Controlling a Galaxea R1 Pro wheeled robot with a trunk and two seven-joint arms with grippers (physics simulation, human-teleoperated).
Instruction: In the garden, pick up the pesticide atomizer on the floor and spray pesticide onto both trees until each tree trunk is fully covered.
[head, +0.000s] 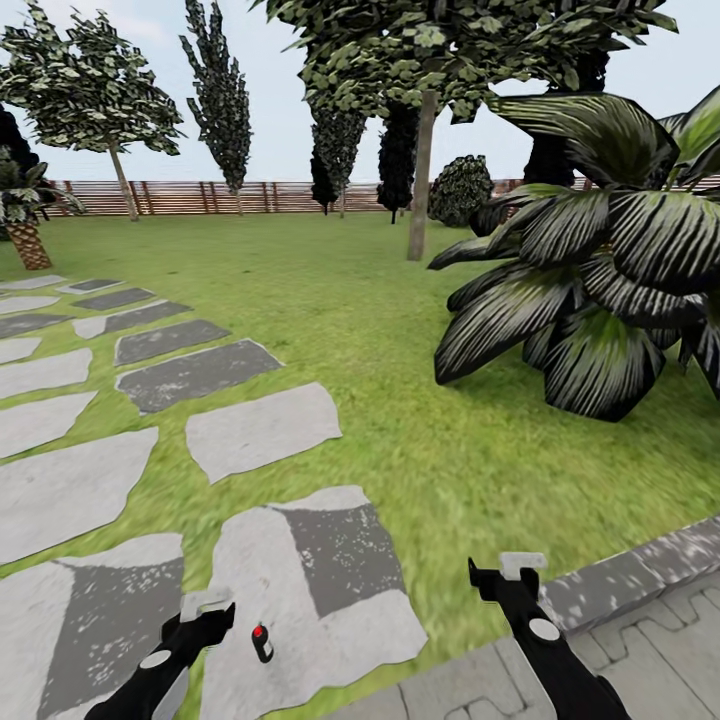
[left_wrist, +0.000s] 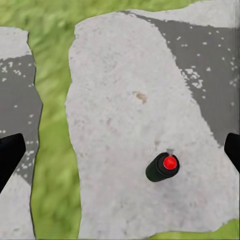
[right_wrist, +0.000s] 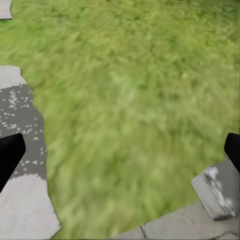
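The pesticide atomizer (head: 262, 642) stands ungrasped on a stone slab (head: 300, 590) just beside the released left gripper (head: 205, 612); right gripper (head: 512, 575) likewise spread; spraying both trees remains.

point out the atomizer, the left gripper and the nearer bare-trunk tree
atomizer (left_wrist: 162, 167), left wrist view, on its dark body.
left gripper (head: 205, 606), head view, between its fingertips.
nearer tree (head: 421, 180), head view, mid trunk.
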